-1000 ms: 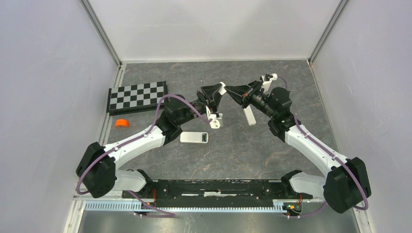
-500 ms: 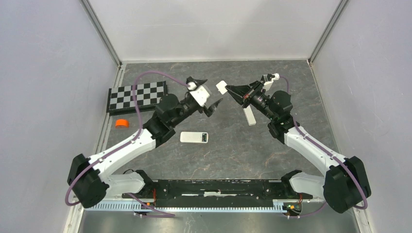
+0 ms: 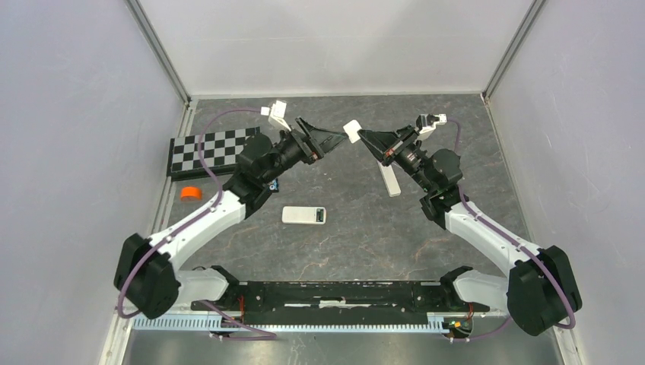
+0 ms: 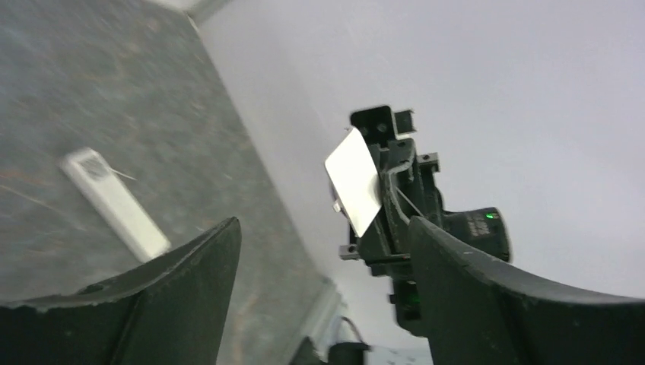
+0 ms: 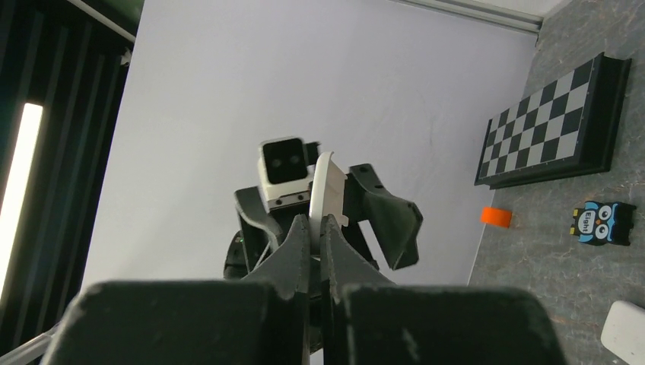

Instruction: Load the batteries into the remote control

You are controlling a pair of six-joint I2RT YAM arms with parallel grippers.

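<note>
Above the middle of the tabletop [image 3: 365, 239], at about 12 o'clock from the white remote [image 3: 303, 215], the two hands sit almost tip to tip. The right hand [image 3: 363, 137] is clamped tight on the edge of a thin white plate [image 3: 351, 130], probably the battery cover. The left hand [image 3: 328, 141] gapes wide and holds nothing. No batteries can be made out in any view, so I cannot say where they lie. The plate is held only by a thin edge pinch. A bump from the left hand's fingers [image 4: 190, 281], just beside it, could twist it loose and drop it. A slim white bar [image 3: 390, 181] lies at 2 o'clock from the remote.
</note>
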